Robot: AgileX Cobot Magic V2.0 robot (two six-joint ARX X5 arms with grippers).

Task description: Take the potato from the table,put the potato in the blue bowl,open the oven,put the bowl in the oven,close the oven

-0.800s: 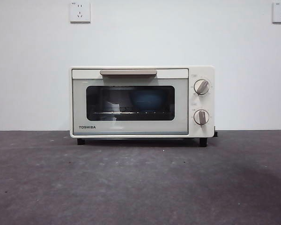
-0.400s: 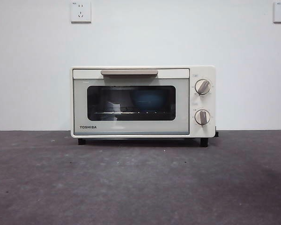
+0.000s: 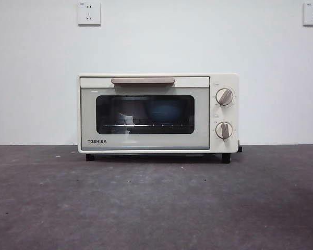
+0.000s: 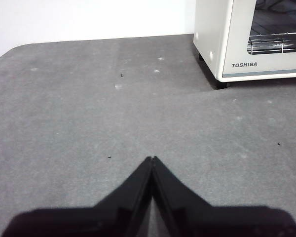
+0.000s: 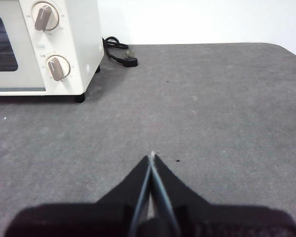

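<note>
Task looks done, nothing left as far as visible. One table (image 3: pixel 156 203), dark grey, bare in front. One oven (image 3: pixel 157 113) at 12 o'clock on it, door shut, handle (image 3: pixel 143 80) up top, two knobs (image 3: pixel 224 97) at 3 o'clock of the door. One bowl (image 3: pixel 164 111) inside, blue shape behind the glass, on the rack. Potato not visible; presumably in the bowl, cannot confirm. One black plug (image 5: pixel 129 60) lying just beside the oven. Two wall sockets (image 3: pixel 88 13) above. Left gripper (image 4: pixel 152 159) clenched on nothing, low over table, well clear of oven. Right gripper (image 5: pixel 152 155) same: pinched together, empty, parked.
</note>
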